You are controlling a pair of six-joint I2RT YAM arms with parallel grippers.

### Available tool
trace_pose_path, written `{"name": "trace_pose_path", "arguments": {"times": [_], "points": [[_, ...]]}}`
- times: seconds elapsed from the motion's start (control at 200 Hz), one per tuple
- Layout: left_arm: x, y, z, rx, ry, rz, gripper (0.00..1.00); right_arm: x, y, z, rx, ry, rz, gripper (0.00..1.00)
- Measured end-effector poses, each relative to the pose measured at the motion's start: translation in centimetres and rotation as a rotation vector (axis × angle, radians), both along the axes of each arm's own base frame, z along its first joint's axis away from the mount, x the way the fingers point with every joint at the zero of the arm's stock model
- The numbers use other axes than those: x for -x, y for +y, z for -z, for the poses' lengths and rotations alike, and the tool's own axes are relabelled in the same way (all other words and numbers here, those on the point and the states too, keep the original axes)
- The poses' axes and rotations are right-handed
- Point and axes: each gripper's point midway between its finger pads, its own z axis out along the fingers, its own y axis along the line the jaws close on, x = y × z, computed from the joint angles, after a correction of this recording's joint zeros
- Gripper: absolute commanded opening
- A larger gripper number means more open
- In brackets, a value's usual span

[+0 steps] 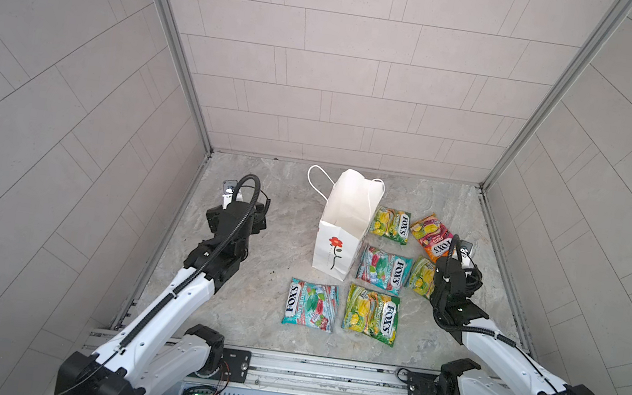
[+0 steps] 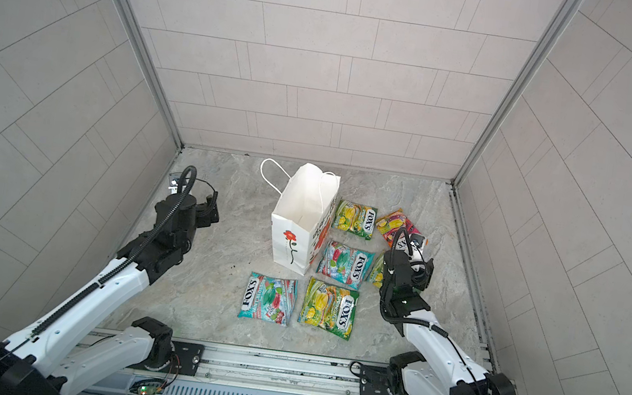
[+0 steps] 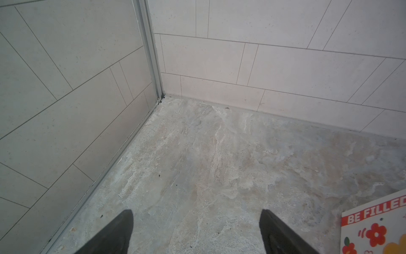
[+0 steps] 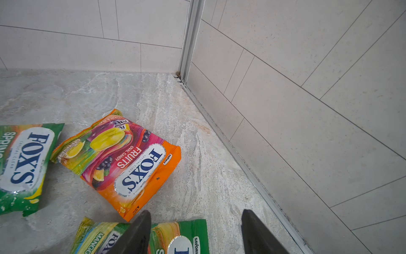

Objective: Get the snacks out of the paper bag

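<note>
The white paper bag (image 1: 343, 227) (image 2: 300, 221) stands upright with its mouth open; its printed side shows in the left wrist view (image 3: 373, 228). Several FOX'S snacks lie flat on the table to its right and front: the orange-pink pouch (image 1: 428, 234) (image 4: 123, 162), a green-yellow pouch (image 1: 390, 225), a teal-red pouch (image 1: 383, 269), and two front pouches (image 1: 309, 304) (image 1: 371, 314). My right gripper (image 4: 196, 212) (image 1: 462, 252) hangs open just above another green-yellow pouch (image 4: 180, 237), holding nothing. My left gripper (image 3: 196, 213) (image 1: 228, 194) is open over bare table near the back left corner.
Tiled walls close in the back, left and right, with metal corner posts (image 4: 191, 37) (image 3: 151, 55). The right wall's base rail (image 4: 252, 167) runs close beside my right gripper. A metal rail (image 1: 323, 371) carrying both arm bases lines the front edge.
</note>
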Motion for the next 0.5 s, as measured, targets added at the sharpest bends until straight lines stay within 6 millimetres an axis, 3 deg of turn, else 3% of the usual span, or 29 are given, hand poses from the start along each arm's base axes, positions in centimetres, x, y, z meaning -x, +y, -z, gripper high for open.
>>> {"name": "trace_pose_path", "arguments": {"times": [0.165, 0.5], "points": [[-0.1, 0.4, 4.0, -0.064, 0.036, -0.002, 0.95, -1.1, -0.4, 1.1, 0.04, 0.021, 0.004, 0.73], [-1.3, 2.4, 9.5, -0.148, 0.077, -0.013, 0.96, -3.5, 0.4, 2.7, 0.081, 0.054, -0.066, 0.76]]}}
